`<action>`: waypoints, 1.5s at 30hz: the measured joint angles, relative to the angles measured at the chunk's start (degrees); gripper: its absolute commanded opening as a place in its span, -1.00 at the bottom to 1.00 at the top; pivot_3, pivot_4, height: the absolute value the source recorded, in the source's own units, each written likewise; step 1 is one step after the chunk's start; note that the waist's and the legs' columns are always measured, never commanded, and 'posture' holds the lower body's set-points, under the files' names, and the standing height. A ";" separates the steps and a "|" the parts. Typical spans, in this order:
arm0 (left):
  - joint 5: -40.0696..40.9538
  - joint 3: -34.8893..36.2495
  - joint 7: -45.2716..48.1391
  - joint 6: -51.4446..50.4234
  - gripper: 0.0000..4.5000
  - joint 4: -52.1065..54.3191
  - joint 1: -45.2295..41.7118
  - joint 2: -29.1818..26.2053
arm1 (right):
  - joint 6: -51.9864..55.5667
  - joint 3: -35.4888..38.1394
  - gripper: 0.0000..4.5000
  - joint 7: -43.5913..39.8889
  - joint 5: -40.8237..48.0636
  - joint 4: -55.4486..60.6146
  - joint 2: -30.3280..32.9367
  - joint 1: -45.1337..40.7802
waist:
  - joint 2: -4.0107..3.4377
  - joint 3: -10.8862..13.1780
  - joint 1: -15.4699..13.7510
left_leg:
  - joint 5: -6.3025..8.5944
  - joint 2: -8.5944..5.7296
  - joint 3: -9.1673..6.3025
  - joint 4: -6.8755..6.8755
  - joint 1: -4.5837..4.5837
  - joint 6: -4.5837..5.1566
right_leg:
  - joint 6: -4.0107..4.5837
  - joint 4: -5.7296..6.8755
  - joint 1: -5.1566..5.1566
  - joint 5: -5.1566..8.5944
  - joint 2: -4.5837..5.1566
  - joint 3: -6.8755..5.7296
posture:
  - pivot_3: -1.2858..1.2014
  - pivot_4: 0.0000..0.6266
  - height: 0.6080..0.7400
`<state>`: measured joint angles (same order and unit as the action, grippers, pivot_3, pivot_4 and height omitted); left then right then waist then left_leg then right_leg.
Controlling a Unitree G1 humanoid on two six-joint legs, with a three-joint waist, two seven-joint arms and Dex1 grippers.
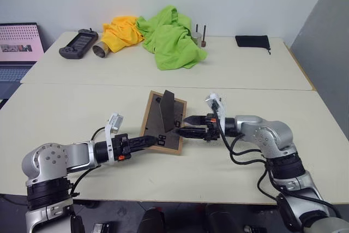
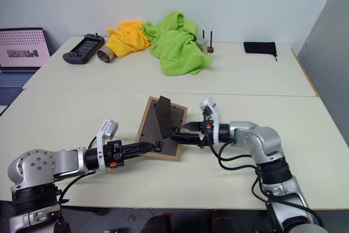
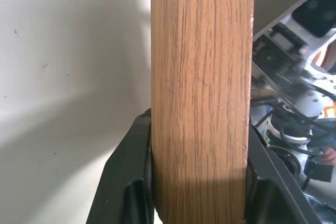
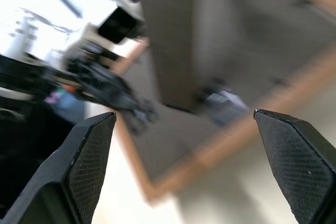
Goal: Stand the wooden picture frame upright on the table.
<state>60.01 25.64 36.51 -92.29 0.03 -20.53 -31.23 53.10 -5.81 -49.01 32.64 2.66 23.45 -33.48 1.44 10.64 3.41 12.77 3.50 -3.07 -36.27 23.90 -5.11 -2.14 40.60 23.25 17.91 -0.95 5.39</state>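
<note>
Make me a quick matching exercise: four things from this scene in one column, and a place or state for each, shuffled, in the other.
1. wooden picture frame
2. right gripper
3. green cloth
4. black pouch

A. jaws open, holding nothing
B. far right of the table
C. clamped in the left gripper
D. heaped beside a yellow cloth

Pairs: 1-C, 2-A, 3-D, 4-B

Bare table (image 1: pixel 71 107) all around the wooden picture frame (image 1: pixel 163 121); clothes (image 1: pixel 158 34) and handheld console (image 1: pixel 78 43) well apart, far side.
</note>
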 measured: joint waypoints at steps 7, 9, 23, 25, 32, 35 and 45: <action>11.88 -2.08 -2.99 0.06 -0.43 -5.09 0.99 -6.39 | -53.53 -6.72 0.98 -1.01 -26.97 -4.03 12.27 8.10 | 0.05 0.03 0.43 | 0.00 0.03 0.09 0.16 -0.05 0.00 | -0.27 -0.21 0.00 0.13 -0.01 0.08 | 0.03 -0.52 1.00; 17.53 -4.53 -4.82 -0.01 -0.43 -6.06 1.40 -7.99 | -71.86 -9.71 0.98 3.42 -36.05 -11.15 11.63 7.70 | 0.04 0.03 0.95 | 0.00 0.01 0.16 0.16 -0.10 0.00 | -0.07 -0.19 -0.03 -0.02 0.03 0.15 | 0.03 -0.52 1.00; 49.17 -16.33 -22.58 7.97 -0.43 -9.13 4.68 -13.24 | -109.77 -18.28 0.75 40.53 -76.13 -30.06 2.32 -7.03 | 0.06 0.04 0.99 | -0.12 -0.01 -0.01 0.08 -0.19 -0.21 | 0.00 0.23 -0.02 -0.03 0.05 0.11 | 0.03 -0.52 1.00; 50.31 -17.01 -22.93 9.11 -0.43 -8.29 5.20 -13.43 | -110.30 -18.99 0.52 42.16 -76.99 -31.28 2.08 -8.11 | 0.06 0.04 0.82 | -0.12 -0.02 -0.01 0.07 -0.19 -0.20 | 0.00 0.23 -0.03 -0.03 0.05 0.11 | 0.03 -0.52 1.00; 52.04 -17.39 -21.80 11.85 -0.43 -6.10 7.26 -14.27 | -111.53 -19.79 -0.16 46.51 -78.72 -33.13 2.30 -8.61 | 0.06 0.04 0.35 | -0.12 -0.04 0.00 0.05 -0.19 -0.19 | 0.02 0.23 -0.03 -0.02 0.05 0.12 | 0.03 -0.52 1.00; 52.64 -17.57 -21.06 12.83 -0.03 -5.00 8.26 -14.43 | -112.07 -20.05 -0.28 47.20 -78.85 -33.29 2.64 -8.89 | 0.06 0.03 0.29 | -0.12 -0.04 -0.02 0.05 -0.20 -0.19 | 0.02 0.23 -0.04 -0.01 0.04 0.11 | 0.03 -0.52 1.00; 52.43 -14.08 -22.03 16.98 0.81 -5.24 6.49 -20.81 | -112.56 -20.30 -0.41 39.07 -66.82 -36.70 5.21 -8.88 | 0.07 0.04 0.09 | -0.11 -0.02 0.00 0.02 -0.19 -0.17 | 0.03 0.22 -0.05 -0.01 0.04 0.12 | 0.03 -0.52 1.00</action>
<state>112.44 11.56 14.47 -75.31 -5.21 -14.03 -52.04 -59.46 -26.11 -9.94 -34.18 -34.05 28.66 -42.37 1.51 10.67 3.50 12.66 3.47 -3.07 -36.24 23.70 -5.28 -2.11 40.82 23.20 17.90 -0.91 5.51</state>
